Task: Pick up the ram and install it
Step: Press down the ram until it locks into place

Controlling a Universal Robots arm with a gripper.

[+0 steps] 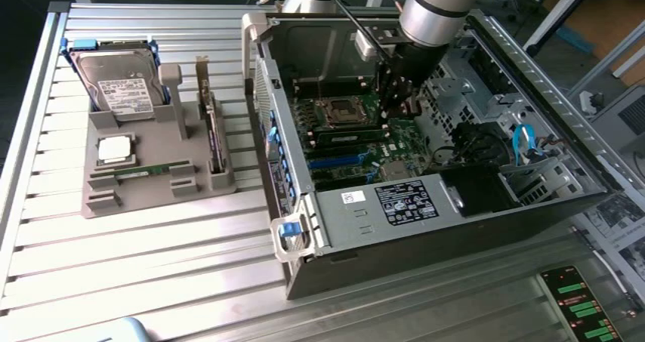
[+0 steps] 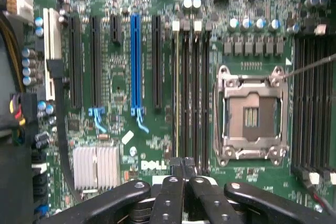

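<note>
Green ram (image 1: 355,137) seated in motherboard (image 2: 157,77) slot | fingers (image 2: 173,182) pressed together, empty, above slots | case (image 1: 424,229) on table (image 1: 151,266)

Bright glare on table (image 1: 151,281); wrist view soft.

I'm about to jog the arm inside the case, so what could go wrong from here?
1. The shut end effector sits over the memory slots; pressing off-line could strain a slot or the board.
2. The open processor socket lies beside those slots; sideways drift could hit it.
3. Blue cables hang near the arm and might snag.
</note>
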